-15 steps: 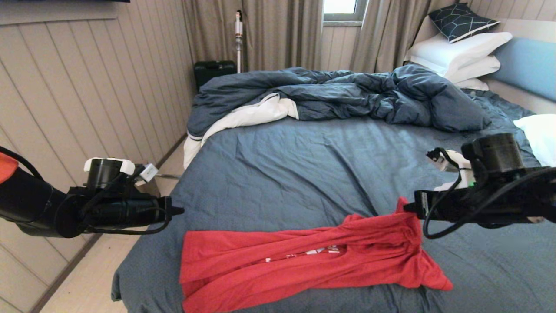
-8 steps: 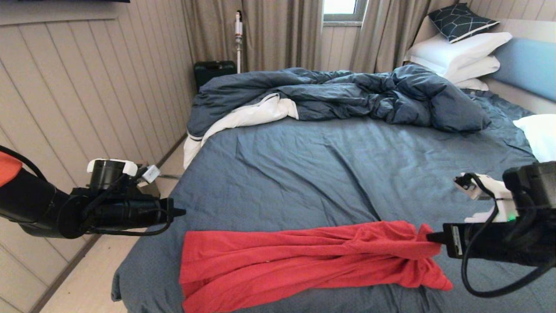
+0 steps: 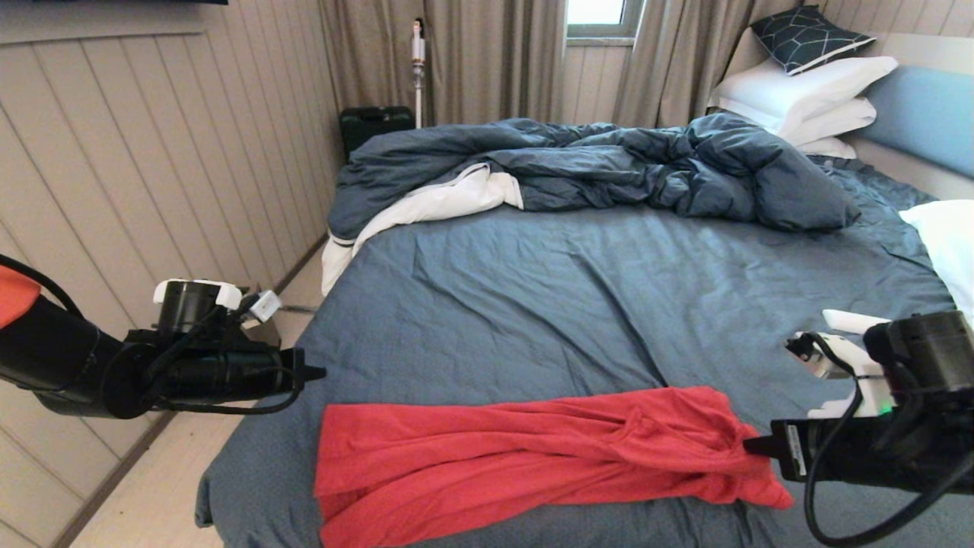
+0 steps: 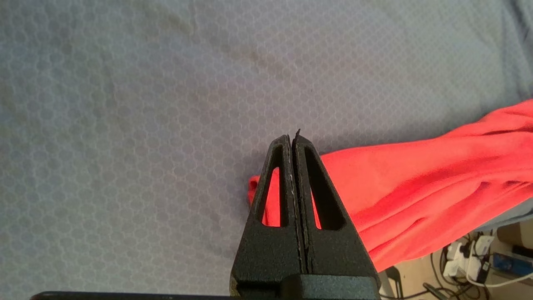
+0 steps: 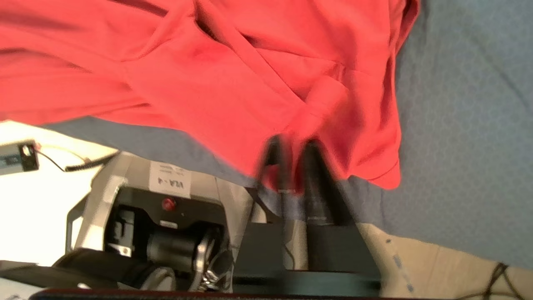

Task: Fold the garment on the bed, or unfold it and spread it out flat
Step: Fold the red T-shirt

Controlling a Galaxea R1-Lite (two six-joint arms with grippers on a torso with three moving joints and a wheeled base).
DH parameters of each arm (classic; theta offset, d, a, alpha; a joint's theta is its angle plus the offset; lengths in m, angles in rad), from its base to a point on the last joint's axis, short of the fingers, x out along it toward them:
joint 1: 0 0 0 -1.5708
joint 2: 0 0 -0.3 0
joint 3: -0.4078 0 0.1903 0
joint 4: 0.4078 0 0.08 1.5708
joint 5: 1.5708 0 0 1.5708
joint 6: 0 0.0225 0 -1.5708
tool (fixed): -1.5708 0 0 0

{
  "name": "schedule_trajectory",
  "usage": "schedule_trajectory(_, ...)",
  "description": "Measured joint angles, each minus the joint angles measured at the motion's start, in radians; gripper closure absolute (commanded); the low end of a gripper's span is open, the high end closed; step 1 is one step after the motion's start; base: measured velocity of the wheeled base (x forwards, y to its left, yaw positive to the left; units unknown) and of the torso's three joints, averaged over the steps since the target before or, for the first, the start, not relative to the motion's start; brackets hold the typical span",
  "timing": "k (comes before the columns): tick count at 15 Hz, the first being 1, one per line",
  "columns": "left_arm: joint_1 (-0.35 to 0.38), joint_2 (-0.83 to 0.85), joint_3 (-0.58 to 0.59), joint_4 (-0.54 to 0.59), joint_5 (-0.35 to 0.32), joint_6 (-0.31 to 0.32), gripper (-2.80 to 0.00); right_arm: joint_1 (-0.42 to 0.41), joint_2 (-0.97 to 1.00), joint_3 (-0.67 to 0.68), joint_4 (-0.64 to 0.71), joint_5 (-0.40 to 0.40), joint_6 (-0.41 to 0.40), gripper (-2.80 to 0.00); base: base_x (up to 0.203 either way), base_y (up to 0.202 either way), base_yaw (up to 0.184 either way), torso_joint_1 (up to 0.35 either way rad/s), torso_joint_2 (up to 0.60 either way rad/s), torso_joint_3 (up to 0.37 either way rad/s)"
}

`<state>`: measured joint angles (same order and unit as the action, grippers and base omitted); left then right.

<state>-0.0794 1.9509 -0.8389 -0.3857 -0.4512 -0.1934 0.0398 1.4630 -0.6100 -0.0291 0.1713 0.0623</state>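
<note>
The garment [image 3: 533,457], a red T-shirt, lies bunched in a long strip across the bed's [image 3: 533,304] near edge; its chest print is hidden in the folds. My right gripper [image 3: 749,445] sits low at the shirt's right end, jaws a little apart, touching the cloth's edge. In the right wrist view the right gripper [image 5: 293,146] shows red cloth [image 5: 233,75] behind its tips. My left gripper [image 3: 316,372] hovers shut beside the bed's left edge, just above the shirt's left end. In the left wrist view the left gripper [image 4: 292,135] holds nothing over the shirt's corner [image 4: 395,187].
A rumpled dark blue duvet [image 3: 593,167] fills the far half of the bed, with white pillows [image 3: 806,95] at the back right and another pillow [image 3: 947,236] at the right edge. A wall [image 3: 114,190] runs along the left. The robot's base [image 5: 166,225] stands below the bed's near edge.
The right gripper came down and back toward the near right, dragging the shirt's right end and covering the print. Its jaws have now parted and the cloth has slackened. The left arm barely moved.
</note>
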Motion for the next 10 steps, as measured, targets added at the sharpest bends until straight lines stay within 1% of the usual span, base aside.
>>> schedule_trajectory(5, 0.000, 0.000, 0.001, -0.001, 0.000, 0.000, 0.00, -0.002, 0.003, -0.031, -0.003, 0.002, -0.006, -2.80, 0.000, 0.000, 0.000, 0.000, 0.00, 0.000)
schedule_trajectory(10, 0.001, 0.000, 0.001, -0.001, 0.001, 0.000, 0.00, -0.028, 0.031, -0.087, 0.007, -0.003, -0.007, -2.80, 0.000, 0.000, 0.000, 0.000, 0.00, 0.000)
